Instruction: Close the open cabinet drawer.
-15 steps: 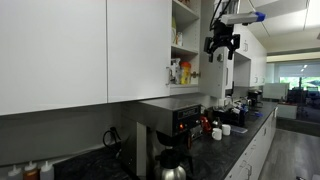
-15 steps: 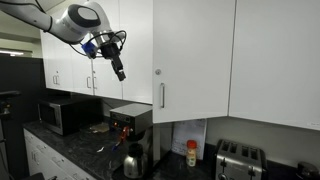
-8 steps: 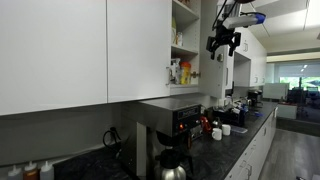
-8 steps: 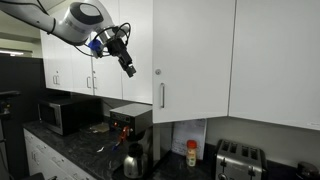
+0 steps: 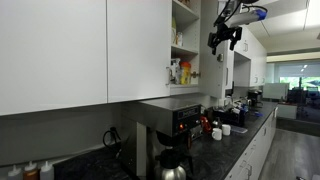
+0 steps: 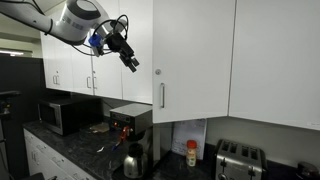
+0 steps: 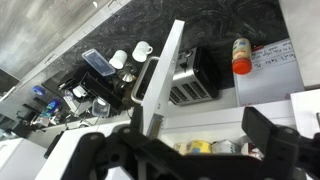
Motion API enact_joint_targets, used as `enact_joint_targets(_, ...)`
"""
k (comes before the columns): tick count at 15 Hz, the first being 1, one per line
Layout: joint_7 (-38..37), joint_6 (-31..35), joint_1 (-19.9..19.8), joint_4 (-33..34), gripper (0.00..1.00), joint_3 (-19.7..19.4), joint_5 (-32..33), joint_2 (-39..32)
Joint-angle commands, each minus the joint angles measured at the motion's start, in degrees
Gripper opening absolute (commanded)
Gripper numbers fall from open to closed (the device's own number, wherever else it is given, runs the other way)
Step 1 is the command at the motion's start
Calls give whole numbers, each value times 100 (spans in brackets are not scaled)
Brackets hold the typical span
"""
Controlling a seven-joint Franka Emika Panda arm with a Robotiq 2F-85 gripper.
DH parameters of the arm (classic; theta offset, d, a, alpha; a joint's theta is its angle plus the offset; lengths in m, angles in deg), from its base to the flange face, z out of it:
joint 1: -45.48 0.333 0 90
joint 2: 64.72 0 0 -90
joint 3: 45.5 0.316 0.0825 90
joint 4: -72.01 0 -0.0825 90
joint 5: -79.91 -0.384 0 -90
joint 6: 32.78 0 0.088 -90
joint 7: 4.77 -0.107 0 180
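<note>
In the wrist view, the black Robotiq gripper [image 7: 182, 142] is filling the bottom of the frame. Its two dark fingers [image 7: 268, 132] are standing spread wide apart and are clasping nothing. Between them, at frame centre, the top edge of the tall white flat-panel cabinet door [image 7: 166, 72] is running up the picture. The door is standing swung out from its cabinet, and its slim silver bar handle [image 7: 141, 84] is showing on the left face. Just under the door's near end, small yellow bottles [image 7: 203, 147] are sitting on a pale shelf.

Far below, a silver toaster [image 7: 190, 80], a small orange bottle [image 7: 240, 55] and two white mugs [image 7: 132, 53] are standing on the dark stone counter [image 7: 215, 20].

In an exterior view, the gripper [image 6: 131, 63] is hanging at upper left on the white robot arm [image 6: 75, 18], just beside the left edge of the door [image 6: 195, 50], which is facing the camera at frame centre. Whether it is touching that edge cannot be told. The handle [image 6: 162, 95] is running vertically near the door's lower left corner, above a silver coffee machine [image 6: 130, 122].

In an exterior view, the gripper [image 5: 222, 38] is hovering at upper right, to the right of the open shelves holding the bottles [image 5: 180, 72].
</note>
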Motion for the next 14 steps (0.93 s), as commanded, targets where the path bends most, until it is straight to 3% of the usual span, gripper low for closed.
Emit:
enact_joint_targets(1, -194, 152, -230, -73, 100, 136, 337, 157)
enact_joint_targets(14, -823, 951, -525, 30, 100, -133, 1487, 27)
